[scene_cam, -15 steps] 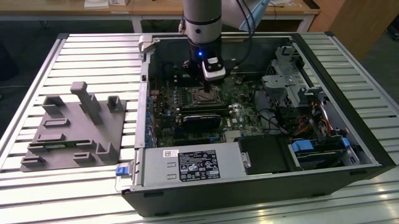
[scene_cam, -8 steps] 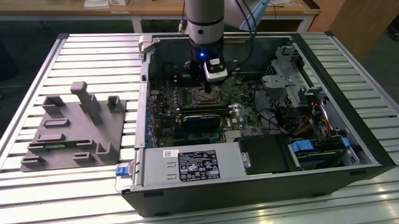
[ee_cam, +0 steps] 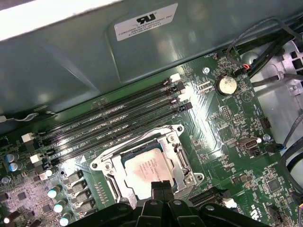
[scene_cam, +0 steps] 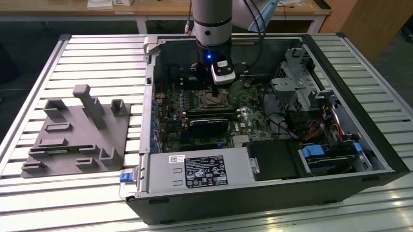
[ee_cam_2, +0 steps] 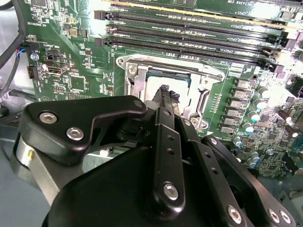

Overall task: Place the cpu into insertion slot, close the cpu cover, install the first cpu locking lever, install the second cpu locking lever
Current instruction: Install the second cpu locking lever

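Observation:
The cpu point(ee_cam: 143, 166), a silvery square chip, lies flat in the insertion slot point(scene_cam: 213, 100) on the green motherboard inside the open computer case. The cpu cover point(ee_cam: 169, 138), a silver frame, lies down around the chip, and its cut-out shows the chip's top. In both wrist views my gripper point(ee_cam: 161, 185) hangs over one edge of the chip with its two black fingers pressed together and nothing between them. The second wrist view has the fingertips point(ee_cam_2: 166, 92) right at the cpu point(ee_cam_2: 156, 80), close to or touching it. In the exterior view the gripper point(scene_cam: 215, 92) points straight down at the socket.
Long black memory slots point(ee_cam: 118, 116) run beside the socket, towards the case wall point(ee_cam: 94, 52). A black card point(scene_cam: 208, 126) and the power supply point(scene_cam: 200, 171) lie nearer the case front, and a drive cage point(scene_cam: 297, 82) is on the exterior view's right. A grey fixture block point(scene_cam: 77, 133) sits on the slatted table.

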Controlling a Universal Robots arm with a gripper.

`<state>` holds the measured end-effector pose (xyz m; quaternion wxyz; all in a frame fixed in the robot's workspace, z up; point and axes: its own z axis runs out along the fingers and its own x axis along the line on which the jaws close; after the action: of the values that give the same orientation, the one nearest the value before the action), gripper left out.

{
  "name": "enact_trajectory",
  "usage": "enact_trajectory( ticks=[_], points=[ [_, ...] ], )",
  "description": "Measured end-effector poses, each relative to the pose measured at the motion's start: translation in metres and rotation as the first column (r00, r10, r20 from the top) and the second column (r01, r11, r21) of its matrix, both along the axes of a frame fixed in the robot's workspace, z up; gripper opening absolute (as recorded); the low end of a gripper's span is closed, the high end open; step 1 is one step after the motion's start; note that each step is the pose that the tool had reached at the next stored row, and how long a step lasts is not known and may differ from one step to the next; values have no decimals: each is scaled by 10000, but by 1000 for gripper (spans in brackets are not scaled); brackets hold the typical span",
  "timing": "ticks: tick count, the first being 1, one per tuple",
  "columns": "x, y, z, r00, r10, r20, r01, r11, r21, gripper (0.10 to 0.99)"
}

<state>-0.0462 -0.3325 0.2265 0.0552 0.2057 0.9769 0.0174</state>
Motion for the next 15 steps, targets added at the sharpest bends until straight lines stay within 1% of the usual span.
enact_trajectory(
  ticks=[4, 15],
  points=[
    [0, 0, 5, 10000, 0, -1, 0, 10000, -1, 106],
    [0, 0, 136, 10000, 0, 0, 0, 10000, 0, 106]
  ],
)
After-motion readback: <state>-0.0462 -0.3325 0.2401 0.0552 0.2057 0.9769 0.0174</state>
